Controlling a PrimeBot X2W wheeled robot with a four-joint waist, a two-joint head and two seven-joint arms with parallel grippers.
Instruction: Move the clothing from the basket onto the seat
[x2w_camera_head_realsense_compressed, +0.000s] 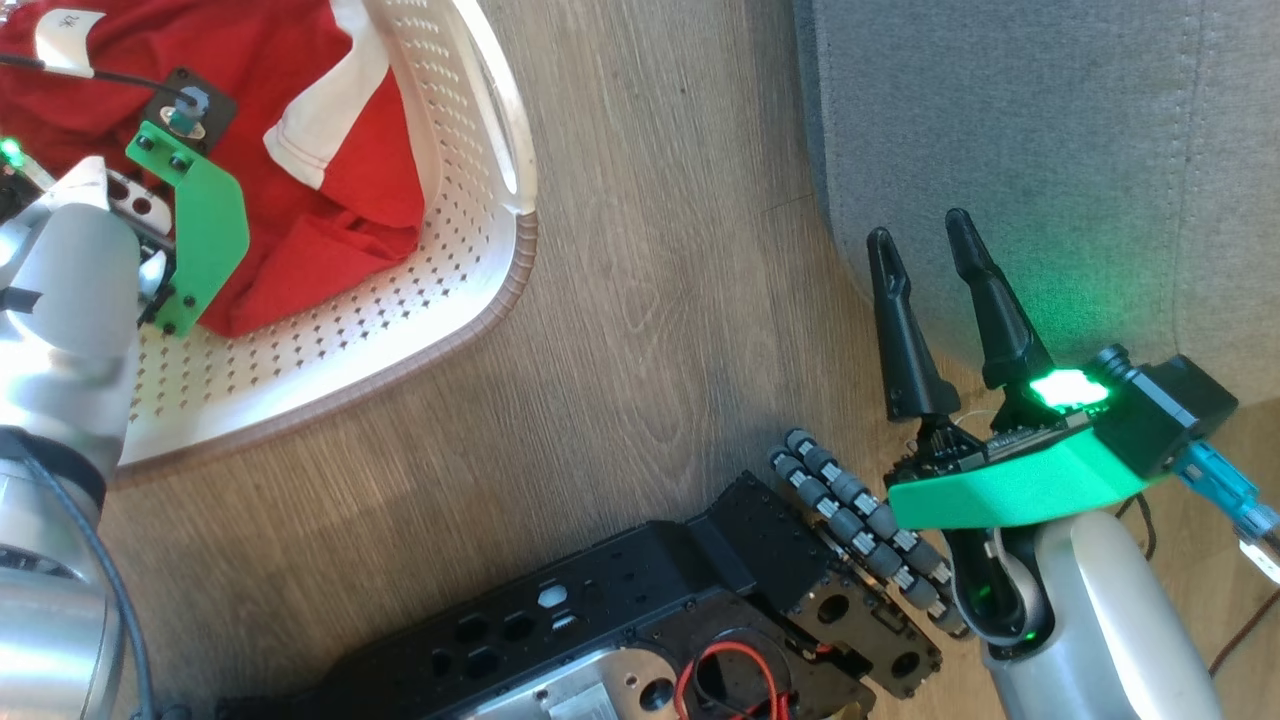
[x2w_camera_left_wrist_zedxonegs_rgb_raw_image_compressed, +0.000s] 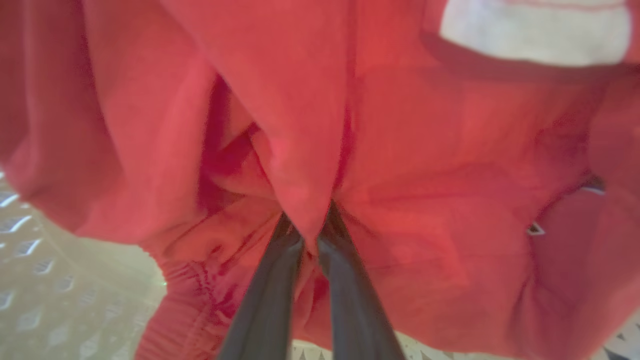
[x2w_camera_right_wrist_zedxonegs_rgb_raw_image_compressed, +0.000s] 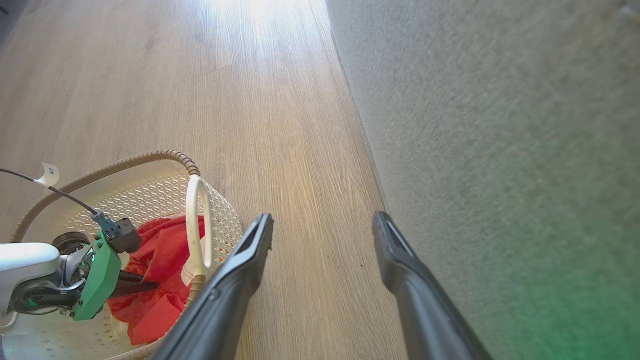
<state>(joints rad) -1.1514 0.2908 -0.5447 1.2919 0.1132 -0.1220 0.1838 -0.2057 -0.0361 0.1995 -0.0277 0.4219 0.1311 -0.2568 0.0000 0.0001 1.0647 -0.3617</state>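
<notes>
— Left claw?
— My left claw (x2w_camera_left_wrist_zedxonegs_rgb_raw_image_compressed: 310, 225) is pinched on a fold of the red clothing (x2w_camera_left_wrist_zedxonegs_rgb_raw_image_compressed: 425, 165), which sits down in the basket (x2w_camera_head_realsense_compressed: 470, 290).
— Right?
— My right claw (x2w_camera_head_realsense_compressed: 920, 228) is spread wide and empty, by the edge of the grey seat (x2w_camera_head_realsense_compressed: 1050, 150).

floor (x2w_camera_head_realsense_compressed: 650, 250): you have pale wood-grain planks with long seams and faint knots | light: you get a bright white glare (x2w_camera_right_wrist_zedxonegs_rgb_raw_image_compressed: 270, 12) on the floor at the far end in the right wrist view, fading to a soft sheen nearer | tone: warm grey-brown in the head view
</notes>
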